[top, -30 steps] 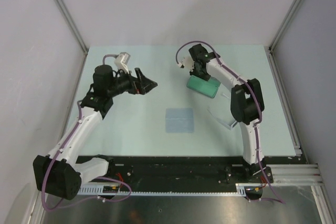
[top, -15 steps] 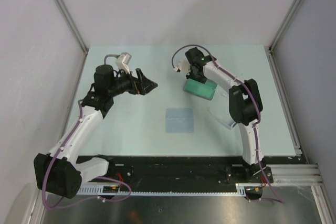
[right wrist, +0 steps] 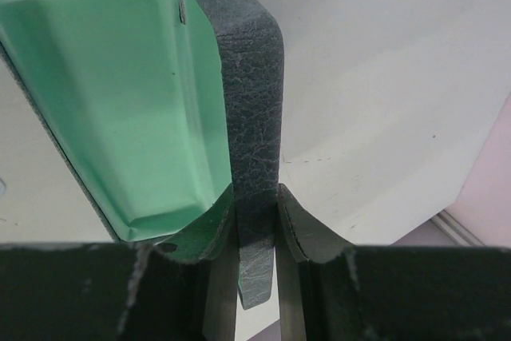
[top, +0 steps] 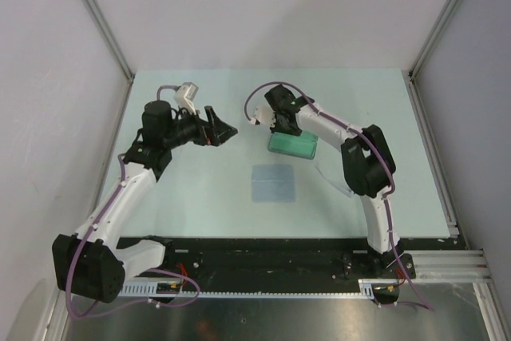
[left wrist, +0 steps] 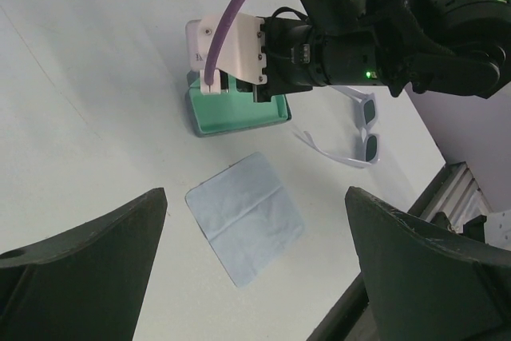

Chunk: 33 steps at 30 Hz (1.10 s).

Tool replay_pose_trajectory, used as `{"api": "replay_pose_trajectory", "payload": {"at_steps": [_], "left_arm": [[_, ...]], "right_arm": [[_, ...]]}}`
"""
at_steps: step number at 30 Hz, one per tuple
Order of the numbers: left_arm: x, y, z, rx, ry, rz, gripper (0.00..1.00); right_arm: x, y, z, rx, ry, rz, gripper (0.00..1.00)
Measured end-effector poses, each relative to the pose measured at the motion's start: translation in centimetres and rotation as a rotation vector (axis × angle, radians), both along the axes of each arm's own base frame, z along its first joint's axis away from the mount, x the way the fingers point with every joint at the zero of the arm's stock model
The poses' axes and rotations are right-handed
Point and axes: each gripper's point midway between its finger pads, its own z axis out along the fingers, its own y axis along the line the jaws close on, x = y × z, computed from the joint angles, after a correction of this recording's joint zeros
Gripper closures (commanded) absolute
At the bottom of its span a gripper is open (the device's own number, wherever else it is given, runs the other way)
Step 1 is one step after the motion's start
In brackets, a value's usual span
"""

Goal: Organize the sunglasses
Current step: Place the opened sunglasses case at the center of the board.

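Note:
The white sunglasses (left wrist: pixel 363 128) with dark lenses lie unfolded on the table, to the right of the case. In the top view they (top: pixel 335 179) are faint beside the right arm. The grey felt case (top: pixel 291 144) is open and shows its green lining (right wrist: pixel 120 93). It also shows in the left wrist view (left wrist: pixel 236 109). My right gripper (top: pixel 282 123) is shut on the case's grey felt flap (right wrist: pixel 251 149). My left gripper (top: pixel 221 127) is open and empty, held above the table to the left of the case.
A square grey-blue cloth (top: pixel 273 183) lies flat in the middle of the table, in front of the case. It also shows in the left wrist view (left wrist: pixel 246 217). Grey walls stand on the left, back and right.
My right gripper has carried the open case to the left and a little nearer, towards the table's middle. The left arm has hardly moved.

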Motion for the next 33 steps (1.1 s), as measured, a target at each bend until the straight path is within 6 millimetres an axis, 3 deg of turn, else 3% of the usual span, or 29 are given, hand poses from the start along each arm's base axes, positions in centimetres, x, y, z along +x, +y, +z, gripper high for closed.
{"api": "replay_pose_trajectory", "payload": {"at_steps": [7,14,21,24,33], "left_arm": [[-0.1,0.0,0.1,-0.002,-0.004,0.0,0.0],[-0.2,0.1,0.3,-0.003,-0.008,0.001,0.0],[-0.5,0.2,0.5,-0.007,-0.016,-0.001,0.0],[-0.6,0.2,0.6,-0.009,-0.021,-0.003,0.0],[-0.8,0.5,0.7,-0.011,-0.027,0.002,0.0]], "right_arm": [[0.6,-0.5,0.2,0.006,-0.016,-0.023,0.68],[0.7,-0.6,0.2,0.015,-0.017,-0.028,0.65],[0.6,-0.5,0.2,0.033,-0.016,-0.048,0.45],[0.6,-0.5,0.7,0.043,-0.025,-0.054,0.39],[0.4,-0.4,4.3,0.104,-0.078,-0.076,0.36]]}}
